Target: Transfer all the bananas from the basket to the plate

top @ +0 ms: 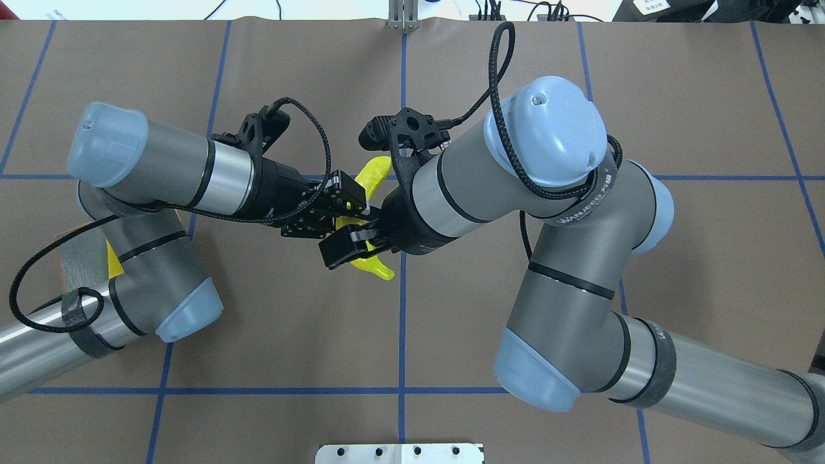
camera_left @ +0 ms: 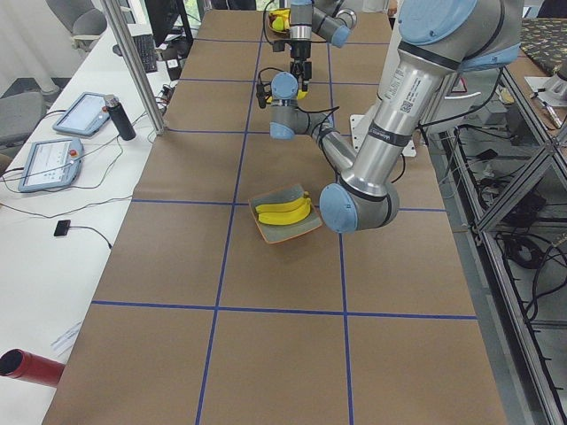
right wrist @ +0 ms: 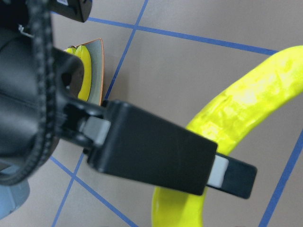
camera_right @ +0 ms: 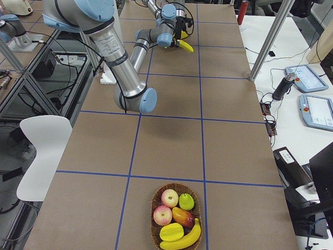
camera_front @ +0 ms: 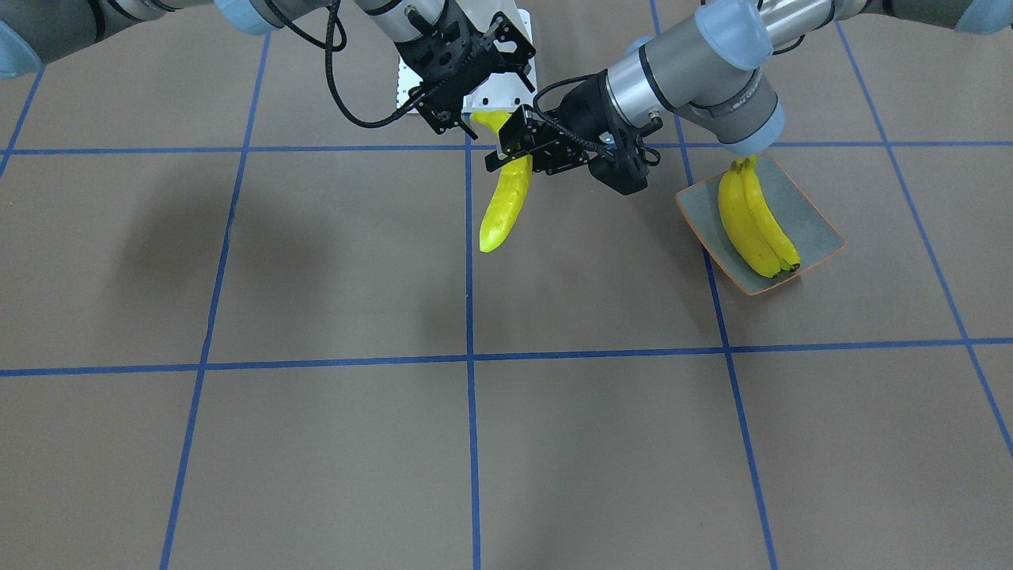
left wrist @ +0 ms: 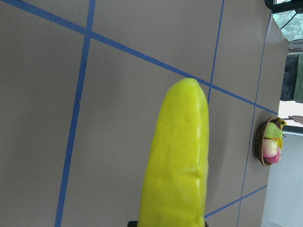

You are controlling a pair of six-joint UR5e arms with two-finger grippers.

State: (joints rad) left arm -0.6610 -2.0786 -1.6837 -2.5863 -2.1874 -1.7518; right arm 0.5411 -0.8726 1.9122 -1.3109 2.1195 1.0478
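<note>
One yellow banana (camera_front: 506,206) hangs in the air over the middle of the table, between both grippers. My left gripper (camera_front: 516,154) is shut across its middle; the left wrist view shows the banana (left wrist: 180,161) sticking out ahead. My right gripper (top: 361,248) sits at the stem end, its fingers wide open. The right wrist view shows a left finger (right wrist: 156,151) crossing the banana (right wrist: 246,104). Two bananas (camera_front: 752,222) lie side by side on the grey-blue plate (camera_front: 815,222). The basket (camera_right: 156,219) holds another banana (camera_right: 182,237).
Apples and other fruit (camera_right: 169,205) fill the basket at the table's right end. The white robot base (top: 399,453) sits at the near edge. Tablets (camera_right: 317,109) and a metal post (camera_right: 265,44) stand on the side desk beyond the table.
</note>
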